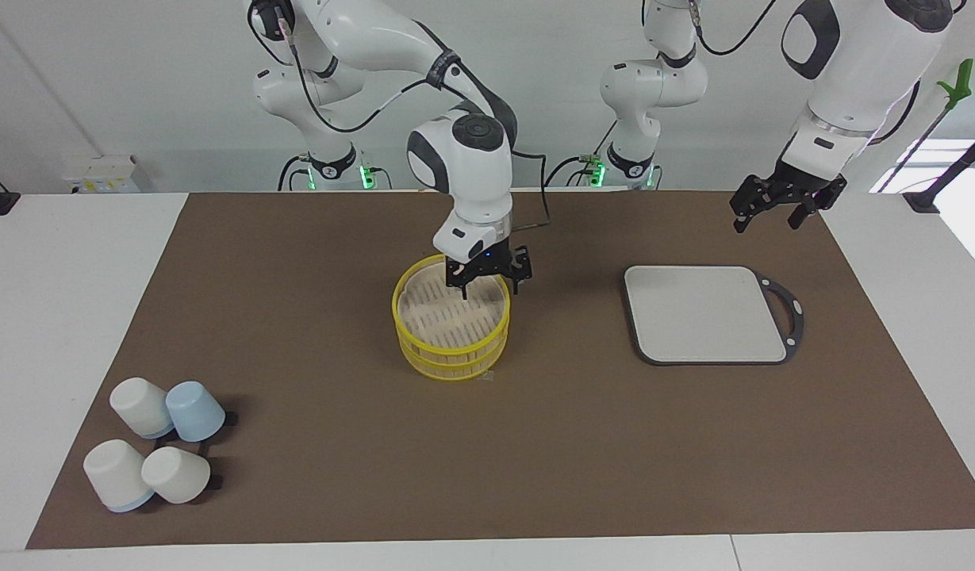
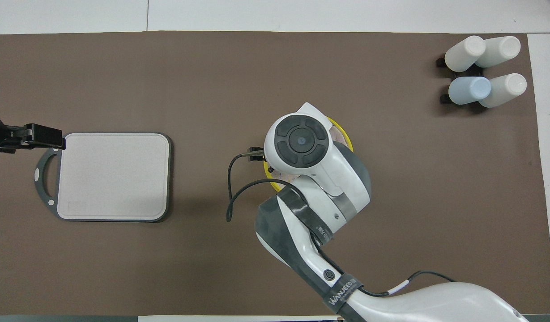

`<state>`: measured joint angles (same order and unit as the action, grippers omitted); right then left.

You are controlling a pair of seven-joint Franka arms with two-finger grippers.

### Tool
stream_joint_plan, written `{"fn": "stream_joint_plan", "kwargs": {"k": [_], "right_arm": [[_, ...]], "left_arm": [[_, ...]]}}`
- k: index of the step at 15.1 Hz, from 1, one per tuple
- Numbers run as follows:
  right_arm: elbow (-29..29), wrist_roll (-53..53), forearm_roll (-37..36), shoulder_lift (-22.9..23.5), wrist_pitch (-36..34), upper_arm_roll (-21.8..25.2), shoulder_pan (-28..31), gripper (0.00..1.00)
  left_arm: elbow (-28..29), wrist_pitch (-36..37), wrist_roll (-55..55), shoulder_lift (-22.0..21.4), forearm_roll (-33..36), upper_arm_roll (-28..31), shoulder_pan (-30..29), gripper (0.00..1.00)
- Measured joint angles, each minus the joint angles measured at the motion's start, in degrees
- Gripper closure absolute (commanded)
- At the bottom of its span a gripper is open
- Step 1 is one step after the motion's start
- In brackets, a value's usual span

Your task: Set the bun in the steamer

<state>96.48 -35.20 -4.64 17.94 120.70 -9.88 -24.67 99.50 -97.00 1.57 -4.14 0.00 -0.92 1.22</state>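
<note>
Our right gripper (image 1: 487, 274) hangs over the steamer (image 1: 451, 327), at the part of its rim nearest the grey board, with its fingers spread apart. At one fingertip (image 1: 458, 279) we see a small pale patch that may be the bun, but we cannot tell for sure. From overhead, our right arm's wrist covers most of the steamer, so only a sliver of yellow rim (image 2: 342, 129) shows.

The steamer sits on the brown mat (image 1: 297, 317), near its middle. Its slatted tan bottom holds nothing that we can make out.

Our left gripper (image 1: 784, 208) waits in the air with its fingers apart, well away from the steamer toward the left arm's end of the table, above the mat just beside the grey board (image 1: 705, 313).

Four upturned cups (image 1: 158, 448) stand clustered farther from the robots than the steamer, toward the right arm's end.
</note>
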Motion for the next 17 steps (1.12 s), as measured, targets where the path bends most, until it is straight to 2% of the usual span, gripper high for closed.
{"fn": "stream_joint_plan", "kwargs": {"k": [5, 13, 17], "right_arm": [[-0.4, 2.1, 0.0, -5.0, -8.8, 0.1, 7.6, 0.00], [-0.6, 22.4, 4.6, -16.3, -26.9, 0.5, 26.3, 0.00], [-0.5, 28.2, 5.9, -20.6, -32.9, 0.6, 32.2, 0.00]], "left_arm": [[0.0, 0.0, 0.0, 0.0, 0.0, 0.0, 0.0, 0.00], [0.0, 0.0, 0.0, 0.0, 0.0, -0.1, 0.0, 0.00], [0.0, 0.0, 0.0, 0.0, 0.0, -0.1, 0.0, 0.00]]}}
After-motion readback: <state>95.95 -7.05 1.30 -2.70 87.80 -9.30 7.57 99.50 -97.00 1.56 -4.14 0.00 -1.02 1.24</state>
